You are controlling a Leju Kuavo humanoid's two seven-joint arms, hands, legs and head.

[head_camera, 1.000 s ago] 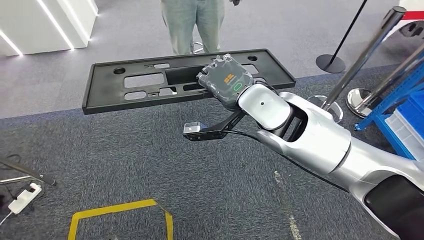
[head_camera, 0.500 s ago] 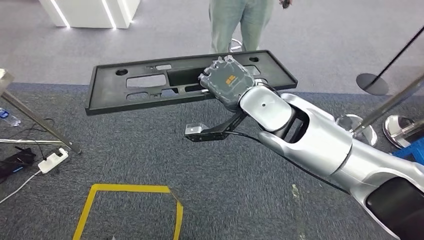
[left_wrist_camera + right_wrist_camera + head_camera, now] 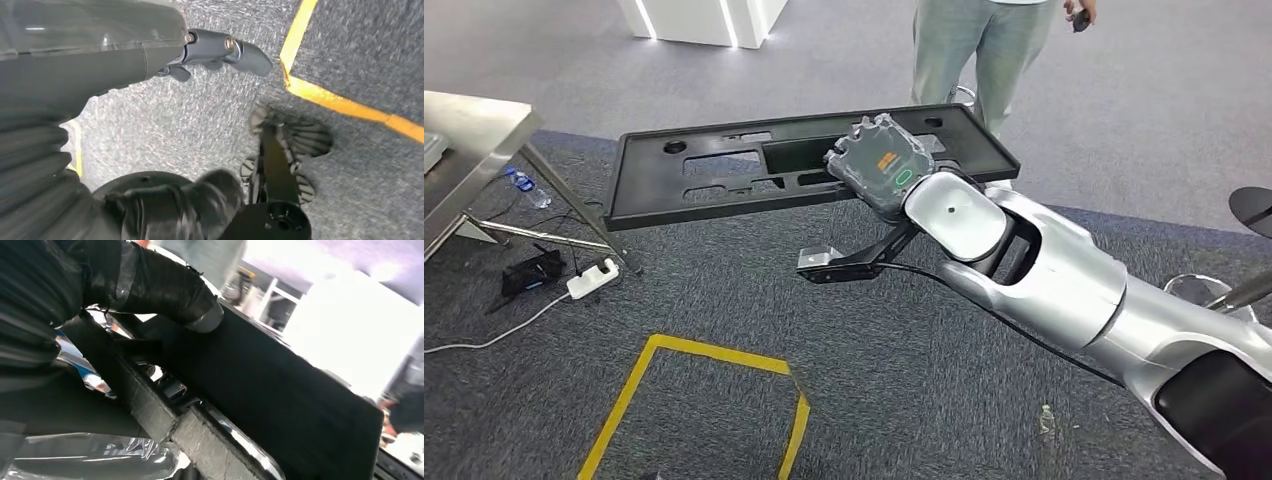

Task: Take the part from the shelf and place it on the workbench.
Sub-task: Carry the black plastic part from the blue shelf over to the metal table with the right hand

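Note:
The part (image 3: 724,172) is a long flat black plastic panel with several cut-outs, carried level above the carpet in the head view. My right hand (image 3: 882,166) grips it just right of its middle, the grey hand back on top. In the right wrist view the thumb (image 3: 165,287) lies over the panel's dark underside (image 3: 280,405). At the left edge of the head view a corner of a metal workbench (image 3: 469,140) stands, well to the left of the panel. My left hand (image 3: 220,50) hangs over the carpet holding nothing, its fingers stretched out.
A person in light trousers (image 3: 979,45) stands just behind the panel. Under the workbench lie a white power strip (image 3: 592,280), cables and a bottle (image 3: 524,186). Yellow tape (image 3: 714,355) marks the carpet in front. A white lit counter (image 3: 699,18) stands far back. A stanchion base (image 3: 1254,210) stands at the right.
The whole view has swung left: the person and stanchions slid right, the blue shelf left the picture, and the workbench came in at the left. My right hand still holds the panel the same way.

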